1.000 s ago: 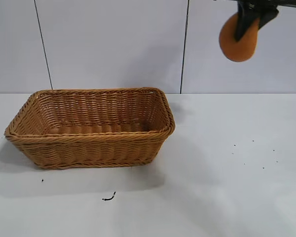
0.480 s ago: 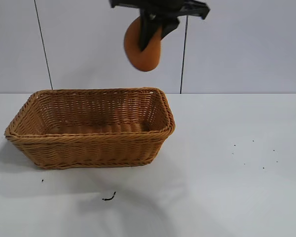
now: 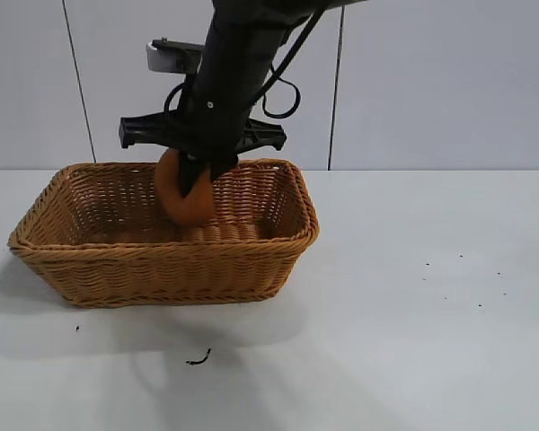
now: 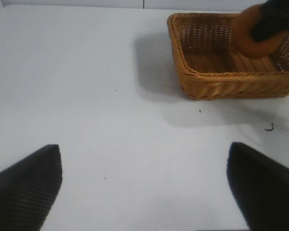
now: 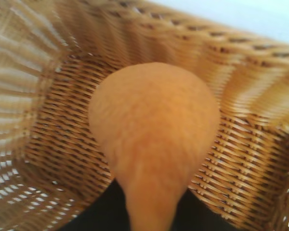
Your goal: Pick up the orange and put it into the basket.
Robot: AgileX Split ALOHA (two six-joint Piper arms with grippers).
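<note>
The tan wicker basket [image 3: 278, 242] stands on the white table at the left. My right gripper [image 3: 196, 180] is shut on the dull-orange orange [image 3: 181, 199] and holds it inside the basket's opening, just above the floor. In the right wrist view the orange [image 5: 154, 134] fills the middle, pinched between the black fingers [image 5: 101, 211], with the basket's woven floor [image 5: 58, 144] under it. My left gripper [image 4: 144, 187] is open and empty over bare table. In its view the basket [image 4: 207, 82] and the orange [image 4: 248, 41] stand far off.
A small black scrap [image 3: 198, 360] lies on the table in front of the basket. Tiny dark specks [image 3: 449, 278] dot the table at the right. A tiled wall stands behind the table.
My right gripper has carried the orange from high at the upper right leftward and down into the basket's opening. The basket has not moved.
</note>
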